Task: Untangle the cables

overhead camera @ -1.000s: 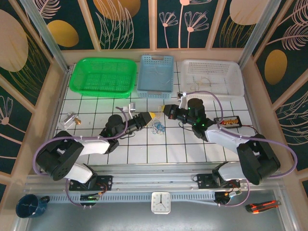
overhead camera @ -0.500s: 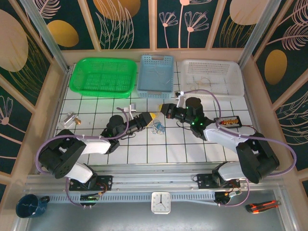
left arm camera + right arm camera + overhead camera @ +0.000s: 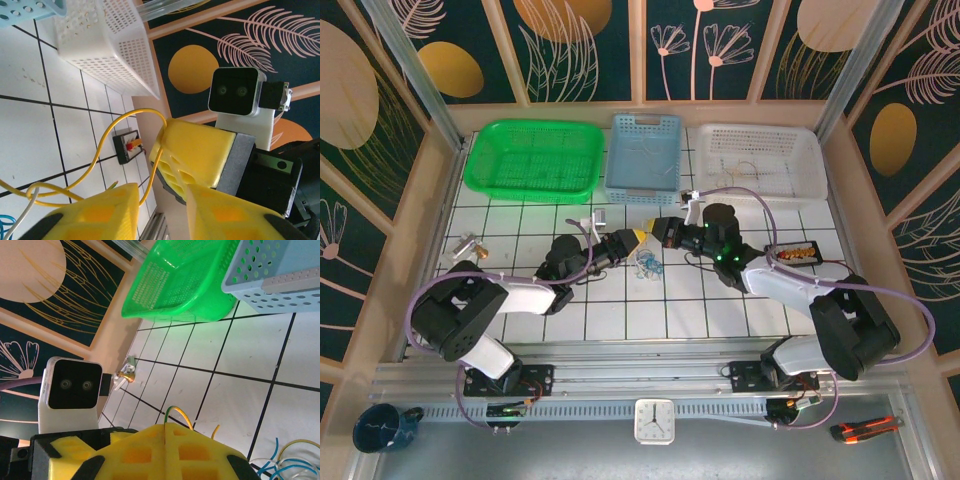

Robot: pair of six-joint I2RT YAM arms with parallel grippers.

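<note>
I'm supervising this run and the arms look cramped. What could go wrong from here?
The left gripper and right gripper sit nearly touching; either move may knock them together. The right gripper is shut on the yellow cable, which runs into the blue and white tangle; pulling might tighten it.

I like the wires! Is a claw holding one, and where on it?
The right gripper pinches the yellow cable close to its loose end; the left gripper is open.

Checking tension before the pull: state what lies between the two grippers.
A yellow cable, pinched by right gripper, loops across to left gripper; left wrist view shows it.
</note>
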